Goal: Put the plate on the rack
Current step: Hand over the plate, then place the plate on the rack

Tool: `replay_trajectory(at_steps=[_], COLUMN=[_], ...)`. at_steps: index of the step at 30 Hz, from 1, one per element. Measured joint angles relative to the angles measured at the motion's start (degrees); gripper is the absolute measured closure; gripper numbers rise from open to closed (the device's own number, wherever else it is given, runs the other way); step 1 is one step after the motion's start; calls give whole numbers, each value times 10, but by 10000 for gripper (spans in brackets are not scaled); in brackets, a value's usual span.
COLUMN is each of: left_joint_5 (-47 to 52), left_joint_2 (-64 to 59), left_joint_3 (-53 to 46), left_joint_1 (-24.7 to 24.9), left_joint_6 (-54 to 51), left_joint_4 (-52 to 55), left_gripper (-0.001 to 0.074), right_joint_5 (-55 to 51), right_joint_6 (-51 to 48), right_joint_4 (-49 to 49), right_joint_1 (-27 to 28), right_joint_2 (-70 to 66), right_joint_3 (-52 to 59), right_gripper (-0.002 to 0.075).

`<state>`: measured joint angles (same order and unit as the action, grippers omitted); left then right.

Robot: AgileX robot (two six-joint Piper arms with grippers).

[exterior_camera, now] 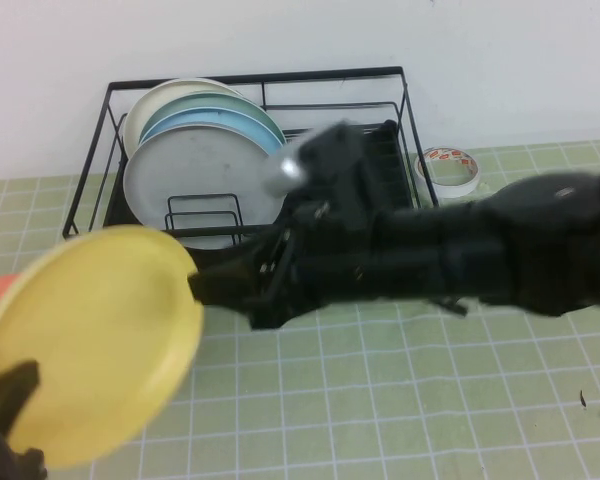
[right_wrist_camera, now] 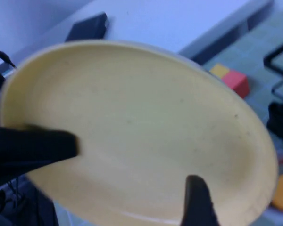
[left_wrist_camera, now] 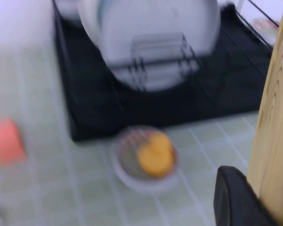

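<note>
While tilted above the desk's near-left corner, the plate (exterior_camera: 85,340) held by the left arm. Left gripper (exterior_camera: 10,400) at the near-left edge, clamped on the plate's lower rim. Right gripper (exterior_camera: 205,285) reaching across mid-desk, black fingers (right_wrist_camera: 198,202) part open by the opposite rim. Behind, along the far edge, the rack (exterior_camera: 250,90), holding upright a grey plate (exterior_camera: 200,170) and a light-blue plate (exterior_camera: 220,122).

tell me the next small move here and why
Probably the right gripper should draw back from the plate's rim on the rack side. The left gripper holds the plate's opposite edge, low and short of the rack.
</note>
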<state>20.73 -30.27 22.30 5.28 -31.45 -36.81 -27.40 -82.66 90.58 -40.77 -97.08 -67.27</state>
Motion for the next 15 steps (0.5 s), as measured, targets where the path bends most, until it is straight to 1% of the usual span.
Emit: replay_trajectory(at_steps=[2, 4, 6, 9, 11, 12, 15], left_joint_5=[-38, -80, -129, -185, -201, -203, -207], left_joint_2=[0, 0, 0, -4, -16, -27, -74], left_joint_3=[0, 0, 0, 0, 4, 9, 40], left_joint_1=[0, 0, 3, 19, 36, 46, 70], left_joint_6=[-40, -86, -145, -241, -295, -323, -395], left_joint_4=[-6, -14, -18, -20, -20, -17, -3], left_gripper=[638, 638, 638, 638, 638, 638, 638], right_joint_5=[-2, -5, -12, -41, -78, -98, -163], right_joint_6=[0, 5, 35, 109, 151, 174, 247], right_joint_4=[-18, -57, -123, -240, -330, -375, -490], right_joint_1=[6, 14, 24, 41, 45, 45, 45], right_joint_2=[30, 67, 112, 172, 211, 228, 265], right_joint_3=[0, 0, 0, 0, 0, 0, 0], right_gripper=[311, 343, 417, 573, 655, 680, 711])
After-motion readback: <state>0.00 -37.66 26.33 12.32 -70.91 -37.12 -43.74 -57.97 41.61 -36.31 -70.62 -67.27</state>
